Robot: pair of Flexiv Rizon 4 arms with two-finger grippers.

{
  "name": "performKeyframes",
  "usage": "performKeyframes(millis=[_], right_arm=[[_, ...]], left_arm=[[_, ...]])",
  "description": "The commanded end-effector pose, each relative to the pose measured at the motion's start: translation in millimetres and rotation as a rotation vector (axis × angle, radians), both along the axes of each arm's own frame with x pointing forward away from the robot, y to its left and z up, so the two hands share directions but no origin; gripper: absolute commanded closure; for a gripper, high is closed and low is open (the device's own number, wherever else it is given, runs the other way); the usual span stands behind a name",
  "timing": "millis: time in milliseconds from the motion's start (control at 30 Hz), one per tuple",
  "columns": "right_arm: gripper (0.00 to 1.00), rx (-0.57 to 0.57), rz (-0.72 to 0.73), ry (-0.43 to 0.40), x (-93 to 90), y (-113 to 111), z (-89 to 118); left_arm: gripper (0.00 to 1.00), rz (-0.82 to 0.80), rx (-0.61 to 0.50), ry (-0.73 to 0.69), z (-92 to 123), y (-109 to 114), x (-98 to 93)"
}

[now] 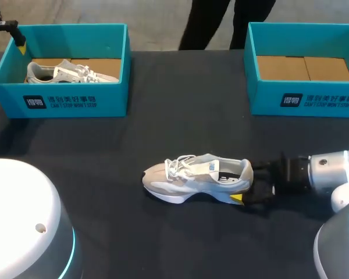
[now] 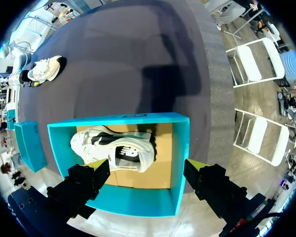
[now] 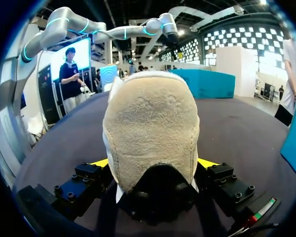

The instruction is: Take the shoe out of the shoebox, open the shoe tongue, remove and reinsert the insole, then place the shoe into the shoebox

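Right hand (image 3: 153,164) clamps the shoe (image 1: 192,177) by its heel; the left wrist view reveals left hand (image 2: 148,168) spread above the shoebox (image 2: 181,148).

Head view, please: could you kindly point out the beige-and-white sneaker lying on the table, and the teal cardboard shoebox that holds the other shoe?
Beige-and-white sneaker (image 1: 189,181), head view, on its side panel.
Teal cardboard shoebox (image 1: 113,99), head view, on its front wall.
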State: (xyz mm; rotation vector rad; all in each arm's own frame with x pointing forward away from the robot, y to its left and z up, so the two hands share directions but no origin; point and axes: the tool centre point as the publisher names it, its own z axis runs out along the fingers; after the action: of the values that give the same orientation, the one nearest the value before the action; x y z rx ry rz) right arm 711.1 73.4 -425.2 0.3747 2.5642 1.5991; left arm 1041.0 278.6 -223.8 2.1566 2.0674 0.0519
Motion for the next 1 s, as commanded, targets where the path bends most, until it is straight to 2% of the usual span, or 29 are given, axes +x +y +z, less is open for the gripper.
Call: performKeyframes(millis=[33, 600, 1000], right_arm=[[0.0, -0.004, 0.002, -0.002, 3.3, 5.3, -3.1], [0.0, 0.003, -0.017, -0.012, 3.1, -4.7, 0.1], [0.0, 0.005, 0.025, 0.001, 10.3, 5.7, -3.1]], left_arm=[[0.0, 0.0, 0.002, -0.003, 0.2, -0.2, -1.2], [0.0, 0.0, 0.002, -0.003, 0.2, -0.2, -1.2], [0.0, 0.0, 0.002, -0.003, 0.2, -0.2, -1.2]])
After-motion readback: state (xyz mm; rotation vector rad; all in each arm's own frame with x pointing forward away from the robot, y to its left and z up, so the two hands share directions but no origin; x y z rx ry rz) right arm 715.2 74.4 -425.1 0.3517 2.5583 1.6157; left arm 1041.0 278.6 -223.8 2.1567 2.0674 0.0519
